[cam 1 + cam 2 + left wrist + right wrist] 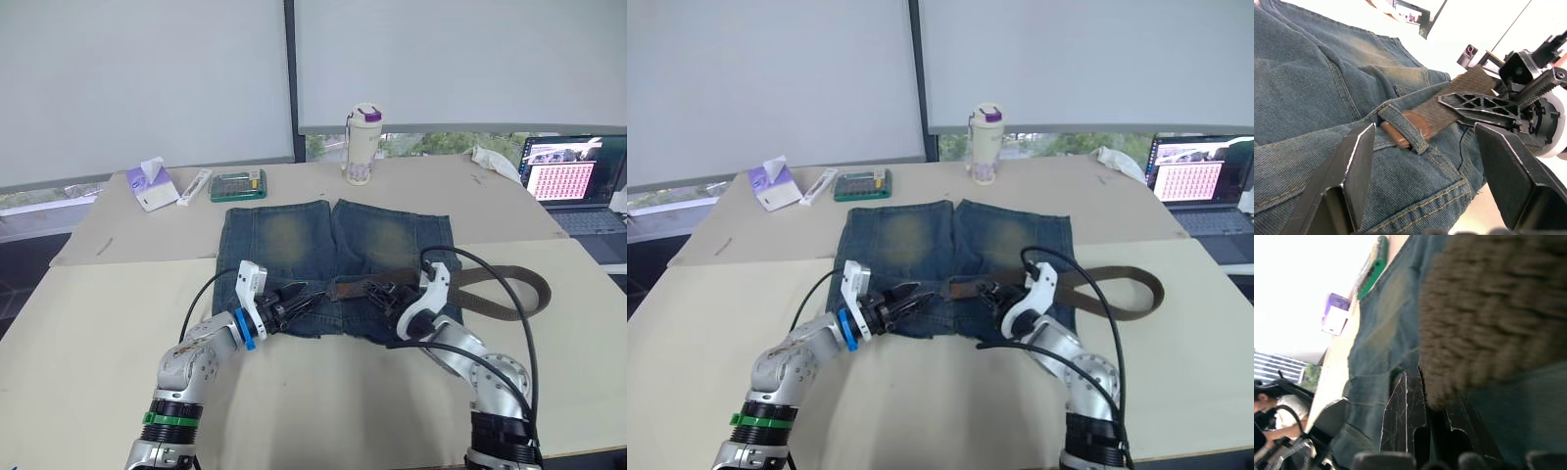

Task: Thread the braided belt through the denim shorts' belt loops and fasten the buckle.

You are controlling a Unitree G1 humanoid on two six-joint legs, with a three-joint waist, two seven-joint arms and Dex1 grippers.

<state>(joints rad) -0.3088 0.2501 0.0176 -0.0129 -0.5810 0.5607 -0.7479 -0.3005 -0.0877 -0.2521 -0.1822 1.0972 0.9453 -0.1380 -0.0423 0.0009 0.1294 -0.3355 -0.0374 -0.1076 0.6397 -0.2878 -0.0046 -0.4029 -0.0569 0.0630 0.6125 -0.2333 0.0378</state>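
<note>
Denim shorts [333, 264] flat on table [98, 333], waistband nearest the robot.
Braided belt [509, 289] lies along waistband, tip under one belt loop [1403, 129], looping off toward 3 o'clock. Right pincer [390, 294] clenched on belt; left pincer [294, 299] released, at 9 o'clock of it.

No legible text, label or number on anything.

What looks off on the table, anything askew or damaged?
Nothing damaged or spilled. The braided belt is only partly threaded: its tip sits under one belt loop at the denim shorts waistband, while the rest loops loosely off the shorts' side onto the table. The right claw grips the belt; the left claw is open.
</note>
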